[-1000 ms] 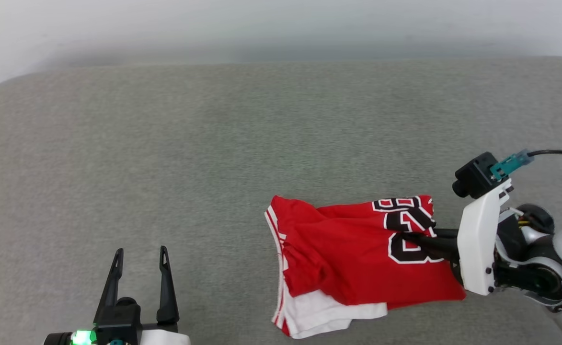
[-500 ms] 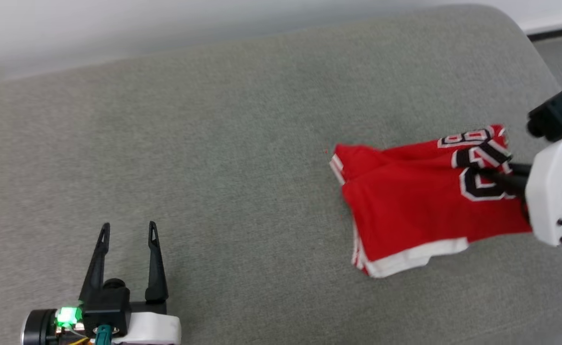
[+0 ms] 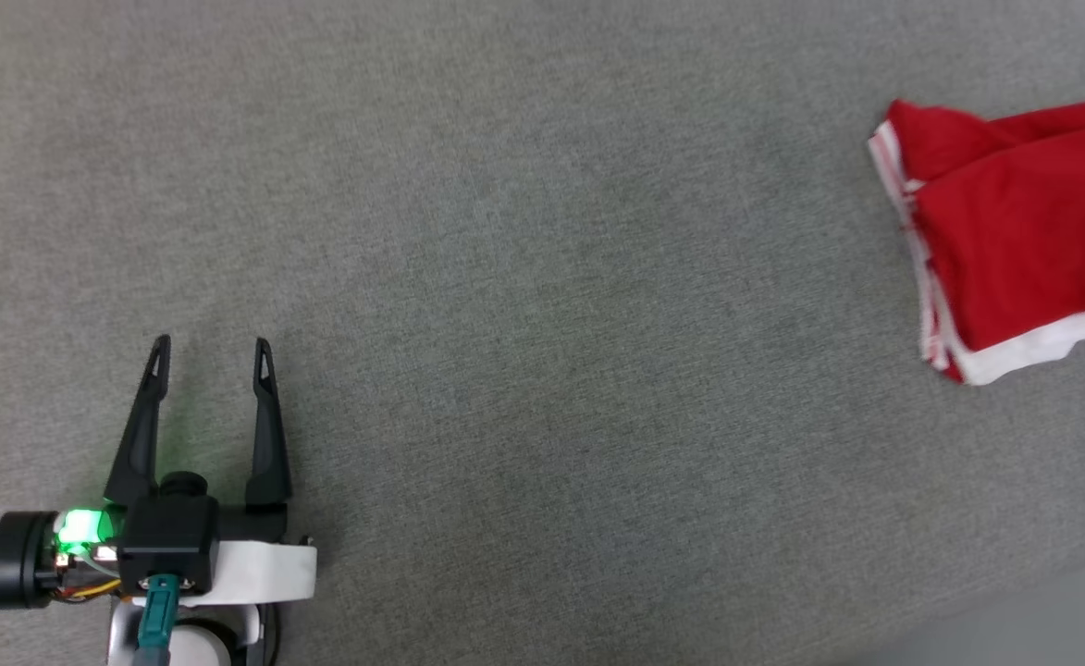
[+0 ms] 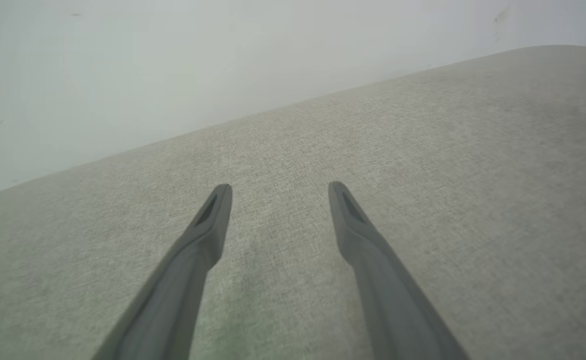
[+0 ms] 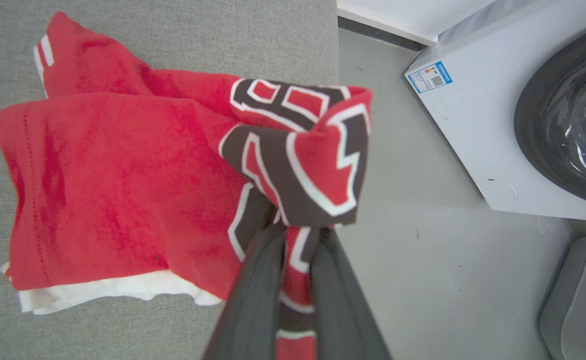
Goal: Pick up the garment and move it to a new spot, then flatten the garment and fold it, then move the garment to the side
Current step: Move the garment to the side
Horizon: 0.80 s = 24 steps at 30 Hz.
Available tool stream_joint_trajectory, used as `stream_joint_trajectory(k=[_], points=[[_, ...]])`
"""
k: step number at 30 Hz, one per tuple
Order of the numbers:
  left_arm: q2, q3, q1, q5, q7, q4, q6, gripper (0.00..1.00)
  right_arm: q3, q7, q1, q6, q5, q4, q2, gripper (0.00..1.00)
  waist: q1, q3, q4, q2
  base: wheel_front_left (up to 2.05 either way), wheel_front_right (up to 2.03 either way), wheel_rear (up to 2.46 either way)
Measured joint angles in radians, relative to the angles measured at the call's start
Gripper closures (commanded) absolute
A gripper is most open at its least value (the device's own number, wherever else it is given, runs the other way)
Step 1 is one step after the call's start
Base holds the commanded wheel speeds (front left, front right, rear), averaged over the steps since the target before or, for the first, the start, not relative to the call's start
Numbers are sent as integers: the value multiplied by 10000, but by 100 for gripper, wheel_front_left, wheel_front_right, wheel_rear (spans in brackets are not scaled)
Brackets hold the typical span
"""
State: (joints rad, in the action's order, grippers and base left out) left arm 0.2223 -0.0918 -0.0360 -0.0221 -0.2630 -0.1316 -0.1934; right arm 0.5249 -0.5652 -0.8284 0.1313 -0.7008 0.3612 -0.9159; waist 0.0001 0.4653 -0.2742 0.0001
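Observation:
The red garment (image 3: 1014,240) lies folded on the grey cushion (image 3: 524,277) at the head view's right edge, its white sleeve trim toward me. In the right wrist view my right gripper (image 5: 295,235) is shut on the garment (image 5: 123,175) at its lettered end, which bunches over the fingertips and hangs past the cushion's edge. My left gripper (image 3: 212,356) is open at the lower left, low over bare cushion, far from the garment. The left wrist view has its two fingers (image 4: 208,235) spread apart with nothing between them.
A white washing machine (image 5: 497,110) with a dark round door stands on the grey floor (image 5: 422,240) beyond the cushion's edge. A pale wall (image 4: 173,65) rises behind the cushion. A grey rounded object (image 5: 577,300) sits at the lower right of the right wrist view.
The head camera has swung right and down, and the garment has slid to the view's right edge and the right arm has left the view. The right gripper has carried the garment rightward.

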Motion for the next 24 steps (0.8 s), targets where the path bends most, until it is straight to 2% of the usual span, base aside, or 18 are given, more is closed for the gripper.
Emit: stream_joint_trajectory(k=[5,12,13,14,19,24], points=[[224,-35,-353,4,0,-209,-48,0,-345,474,-640,0,372,1486,0,100,0,686,21,0,0,0,0],[397,-119,-530,69,-15,-454,-180,0,-848,1273,-1165,0,777,3003,920,100,0,1313,75,0,0,0,0],[420,-123,-531,84,-15,-456,-192,0,-863,1406,-1173,0,895,3179,1051,76,0,1324,68,0,0,0,0],[433,-127,-530,92,-15,-445,-219,0,-874,1509,-1189,0,1009,3356,1147,0,0,1311,63,0,0,0,0],[395,-94,-508,178,-15,-293,-368,0,-1039,2497,-1444,0,1931,4080,1452,0,0,977,70,0,0,0,0],[245,-81,-241,268,0,-100,-453,0,-1461,4295,-1684,0,2663,4268,1889,0,0,370,130,0,0,0,0]])
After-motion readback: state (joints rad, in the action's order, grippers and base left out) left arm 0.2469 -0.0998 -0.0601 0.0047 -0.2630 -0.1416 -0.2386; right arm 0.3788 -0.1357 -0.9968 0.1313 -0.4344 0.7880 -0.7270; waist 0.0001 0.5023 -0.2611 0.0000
